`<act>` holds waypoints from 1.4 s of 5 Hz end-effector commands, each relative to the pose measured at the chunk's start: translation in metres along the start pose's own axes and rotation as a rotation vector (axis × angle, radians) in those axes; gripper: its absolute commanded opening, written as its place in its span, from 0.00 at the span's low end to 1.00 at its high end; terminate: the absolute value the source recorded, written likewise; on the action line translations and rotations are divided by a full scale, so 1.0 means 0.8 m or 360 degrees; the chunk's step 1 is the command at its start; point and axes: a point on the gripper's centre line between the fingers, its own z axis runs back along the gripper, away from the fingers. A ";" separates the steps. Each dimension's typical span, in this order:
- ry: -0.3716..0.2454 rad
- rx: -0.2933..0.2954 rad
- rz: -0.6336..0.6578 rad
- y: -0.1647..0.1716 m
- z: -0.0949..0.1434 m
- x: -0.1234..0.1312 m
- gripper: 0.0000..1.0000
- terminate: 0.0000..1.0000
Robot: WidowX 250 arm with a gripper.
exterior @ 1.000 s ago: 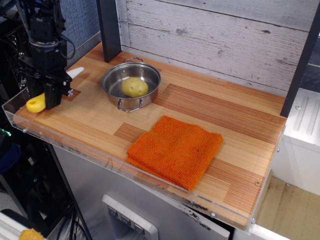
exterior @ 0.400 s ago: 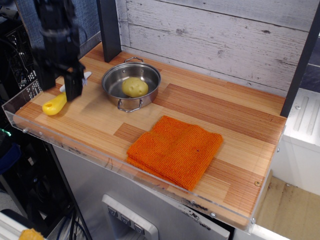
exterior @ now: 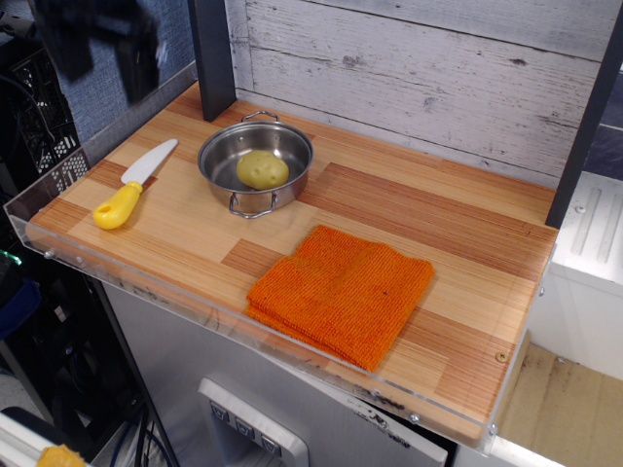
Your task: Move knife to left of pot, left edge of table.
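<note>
We read this as done: knife (exterior: pixel 134 184) lies flat on the table (exterior: pixel 409 209) left of the pot (exterior: pixel 256 161) near the left edge, gripper (exterior: pixel 102 44) blurred overhead, finger state unreadable.

Robot lab mock kitchen, acrylic-rimmed wooden table (exterior: pixel 409 209), whitewashed plank backdrop (exterior: pixel 419 68), equipment racks (exterior: pixel 44 117)

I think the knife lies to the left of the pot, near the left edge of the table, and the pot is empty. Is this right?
Not quite: the pot is not empty. The observation.image view shows a yellow potato-like thing inside it. The rest holds: the knife lies left of the pot, near the left edge of the table.
</note>
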 end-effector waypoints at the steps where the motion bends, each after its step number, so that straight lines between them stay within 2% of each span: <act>1: 0.0001 -0.0234 -0.0191 -0.061 0.043 0.012 1.00 0.00; 2: 0.0102 -0.0319 -0.0225 -0.089 0.034 0.021 1.00 0.00; 3: 0.0146 -0.0268 -0.0197 -0.099 0.033 0.019 1.00 0.00; 4: 0.0208 -0.0130 -0.0032 -0.093 0.037 0.008 1.00 0.00; 5: 0.0226 -0.0118 0.0017 -0.077 0.046 -0.004 1.00 0.00; 7: 0.0226 -0.0118 0.0017 -0.077 0.046 -0.004 1.00 0.00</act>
